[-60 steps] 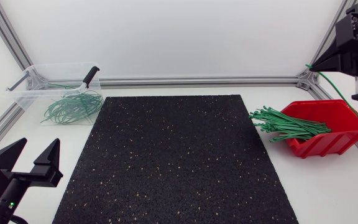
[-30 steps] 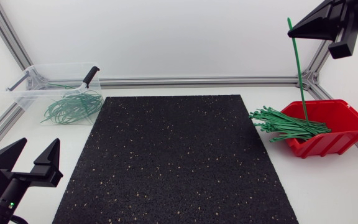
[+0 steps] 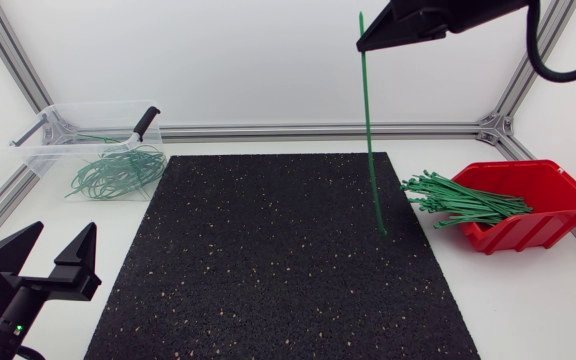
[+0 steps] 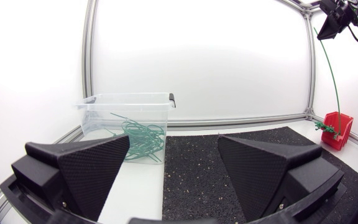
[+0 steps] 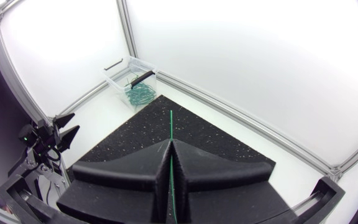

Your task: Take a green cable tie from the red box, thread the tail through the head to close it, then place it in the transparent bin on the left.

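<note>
Trainee: Location of the cable tie (image 3: 371,130)?

Technician: High above the black mat (image 3: 268,260), over the side of the mat that faces the red box (image 3: 543,215). The right hand (image 3: 361,44) is clamped on it. In the right wrist view both fingers are pressed together, and the strip runs out through the seam between them.

Trainee: Orientation?

Technician: The long axis is close to vertical. A short stub stands above the fingers. The long part hangs down towards the mat with a slight bow, and its free end appears to be clear of the surface. Which end carries the head is too small to tell.

Trainee: Handling properties?

Technician: Expect a very light, thin strip of springy plastic with a smooth, rather slippery surface. It should flex without damage, but it will probably sway and spring back when the arm moves. A grip at one end leaves the other end loose, so the free end will be hard to aim.

Trainee: Second grip point?

Technician: Take it near the hanging end, across the flat faces, so that tail and head can be brought together.

Trainee: Status of the left hand (image 3: 64,232)?

Technician: It is beside the near corner of the mat, on the side of the transparent bin (image 3: 38,150). Its fingers are apart and it holds nothing. The bin stands past the mat's far corner on that side.
</note>
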Controlling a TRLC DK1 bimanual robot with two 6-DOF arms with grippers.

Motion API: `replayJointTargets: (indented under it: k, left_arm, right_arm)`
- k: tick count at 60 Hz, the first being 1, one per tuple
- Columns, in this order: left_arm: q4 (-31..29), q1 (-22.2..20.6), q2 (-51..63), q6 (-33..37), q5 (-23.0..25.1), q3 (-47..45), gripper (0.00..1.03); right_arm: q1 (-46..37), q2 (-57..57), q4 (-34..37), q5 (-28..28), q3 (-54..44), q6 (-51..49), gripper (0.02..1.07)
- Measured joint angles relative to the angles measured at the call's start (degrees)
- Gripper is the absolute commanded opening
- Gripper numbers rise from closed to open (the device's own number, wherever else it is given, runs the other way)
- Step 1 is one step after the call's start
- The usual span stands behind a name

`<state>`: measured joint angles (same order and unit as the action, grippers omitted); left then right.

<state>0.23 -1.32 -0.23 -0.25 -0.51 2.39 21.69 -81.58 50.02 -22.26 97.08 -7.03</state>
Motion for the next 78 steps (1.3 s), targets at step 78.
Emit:
replayJointTargets:
  k: [78]
  left_arm:
    - [-0.13, 0.0, 0.0, -0.02, -0.02, 0.0, 0.99]
  right_arm:
    - [4.44, -20.81, -39.36, -6.75, -24.87, 32.65, 0.27]
